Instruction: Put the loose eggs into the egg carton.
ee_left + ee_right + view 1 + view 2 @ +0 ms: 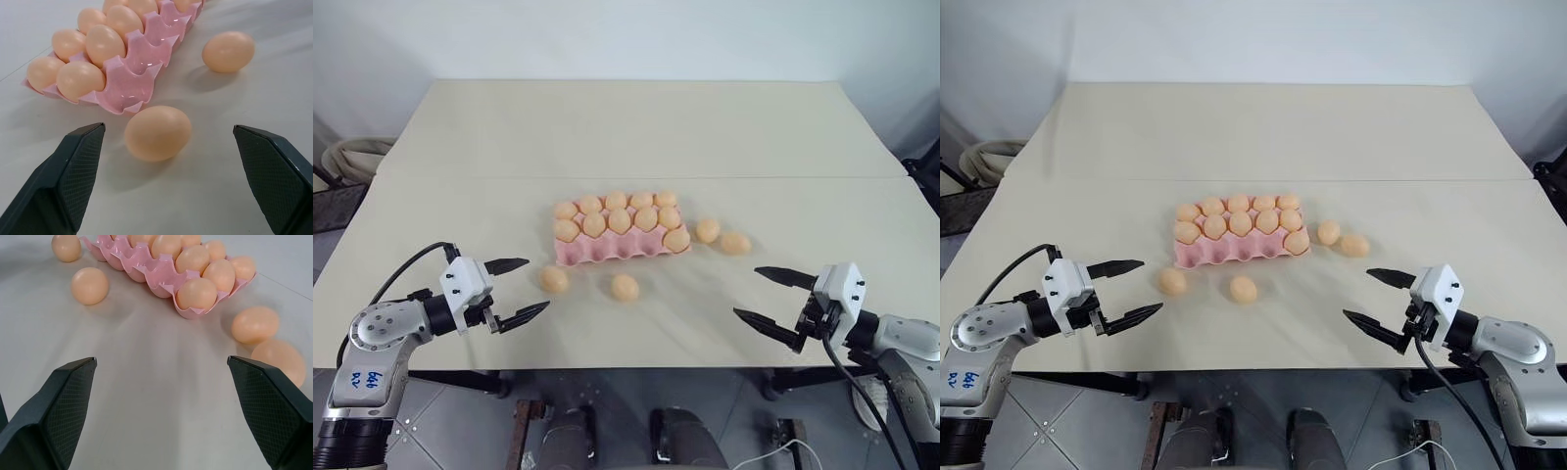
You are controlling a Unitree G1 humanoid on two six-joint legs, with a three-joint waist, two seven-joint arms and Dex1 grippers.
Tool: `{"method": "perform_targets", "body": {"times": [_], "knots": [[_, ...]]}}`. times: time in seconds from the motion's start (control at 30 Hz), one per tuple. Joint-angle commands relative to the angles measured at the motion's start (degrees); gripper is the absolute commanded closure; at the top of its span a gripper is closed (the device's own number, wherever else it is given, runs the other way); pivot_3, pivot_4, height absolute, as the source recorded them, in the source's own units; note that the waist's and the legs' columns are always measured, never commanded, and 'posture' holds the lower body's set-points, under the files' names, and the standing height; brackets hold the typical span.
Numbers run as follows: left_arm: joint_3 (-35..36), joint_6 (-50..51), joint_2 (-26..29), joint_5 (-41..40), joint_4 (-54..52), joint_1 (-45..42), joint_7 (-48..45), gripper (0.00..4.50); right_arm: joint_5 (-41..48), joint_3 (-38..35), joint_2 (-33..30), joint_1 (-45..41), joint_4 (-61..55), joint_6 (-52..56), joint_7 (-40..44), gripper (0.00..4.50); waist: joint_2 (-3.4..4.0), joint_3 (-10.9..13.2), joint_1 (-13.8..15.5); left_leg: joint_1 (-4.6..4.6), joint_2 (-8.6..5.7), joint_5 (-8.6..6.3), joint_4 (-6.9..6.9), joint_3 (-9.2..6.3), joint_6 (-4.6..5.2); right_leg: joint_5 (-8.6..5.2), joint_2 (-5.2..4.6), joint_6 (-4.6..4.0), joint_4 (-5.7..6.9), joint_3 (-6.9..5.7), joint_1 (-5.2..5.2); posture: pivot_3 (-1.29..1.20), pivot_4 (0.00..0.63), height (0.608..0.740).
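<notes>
left gripper (pixel 515 289) at the near left edge of the counter (pixel 636 127), fingers spread wide, nothing between them, pointing toward the middle. right gripper (pixel 771 300) at the near right edge, mirrored, likewise wide open and empty, pointing inward.

just beyond the left gripper, one loose egg (pixel 554 280) on the bare counter, close to the near left corner of the egg carton (pixel 607 251) but not touching it. a second loose egg (pixel 626 287) a little to its right, in front of the carton's near side, apart from it. in the left wrist view, the nearer egg (pixel 157 132) lying between the two black fingertips (pixel 80 169) yet ahead of them, untouched.

farther in, pink carton lying flat near the middle of the counter, long side across the view. back and middle rows full of eggs. front row mostly bare cups, with one egg (pixel 676 240) in the cup at the right end.

to the right of the carton, two more loose eggs: one (pixel 708 231) just beside the carton's right end, the other (pixel 736 243) just beside that one, farther right; whether these two touch cannot be told.

beyond the carton, plain pale counter up to a light wall (pixel 626 39).
</notes>
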Motion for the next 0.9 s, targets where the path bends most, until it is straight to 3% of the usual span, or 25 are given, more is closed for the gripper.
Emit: {"method": "perform_targets", "body": {"times": [0.03, 0.37, 0.6, 0.9], "knots": [[0.3, -1.1, 0.0, -0.5, -1.7, -0.4, -0.1, 0.02, 0.8, -3.0, 0.1, 0.3, -0.8, -0.8, -1.0, 0.00, 0.00, 0.0, 0.0, 0.00, 0.00, 0.00, -0.01, 0.00, 0.00, 0.00, 0.00, 0.00, -0.02, 0.00, 0.00, 0.00, 0.150, 0.740], [-3.3, 3.0, -1.0, -3.2, -5.2, -4.3, -2.0, 0.02, 1.8, -11.0, 2.1, 2.4, 1.7, -0.4, -7.5, 0.00, 0.00, 0.0, 0.2, 0.00, -0.02, 0.01, 0.00, 0.02, 0.00, 0.01, 0.01, 0.02, -0.02, -0.01, 0.03, 0.00, 0.150, 0.740], [-3.7, 1.8, -1.6, -3.0, -3.9, -5.7, -2.7, 0.02, 0.3, -8.7, 2.4, 2.3, 2.4, 0.0, -8.3, 0.00, 0.00, 0.0, -0.2, 0.16, 0.06, 0.15, -0.01, 0.27, 0.25, 0.02, 0.19, 0.04, 0.09, 0.27, 0.02, 0.00, 0.150, 0.740], [-0.8, -0.5, -2.8, -4.1, -4.5, -3.6, -2.0, 0.02, -5.4, 6.1, 2.5, -20.6, 13.7, 10.7, -10.1, 0.00, 0.00, 0.0, -0.9, 0.24, 0.05, 0.05, 0.07, 0.58, 0.07, 0.19, 0.15, 0.09, 0.14, 0.66, -0.09, 0.00, 0.150, 0.740]]}}
